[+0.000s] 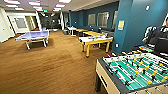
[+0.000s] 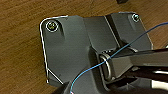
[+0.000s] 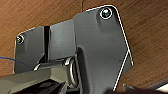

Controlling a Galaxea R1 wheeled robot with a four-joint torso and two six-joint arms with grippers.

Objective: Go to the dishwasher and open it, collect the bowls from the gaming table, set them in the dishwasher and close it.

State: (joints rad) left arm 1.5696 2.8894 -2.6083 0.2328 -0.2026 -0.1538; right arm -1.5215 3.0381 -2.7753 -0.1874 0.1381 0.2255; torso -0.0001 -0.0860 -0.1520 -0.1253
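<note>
foosball table (image 1: 135,72) near right | white-topped gaming table (image 1: 96,40) ahead, beyond wood floor (image 1: 50,67) | ping-pong table (image 1: 35,35) left | fingers' state: cannot tell

Brown wood-patterned floor (image 1: 55,65) carries a blue table-tennis table (image 1: 35,35) and a foosball table (image 1: 132,72). The white-topped gaming desk (image 1: 96,40) on yellow legs holds colourful items too blurred to identify.

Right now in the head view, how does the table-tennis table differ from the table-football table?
The table-tennis table has a flat blue top on pale legs; the table-football table has a sunken green field crossed by rods with figures, in a boxy cream body. The table-tennis table stands far off to the left on open floor; the table-football table is close, at the right. Both rest on the same brown floor.
</note>
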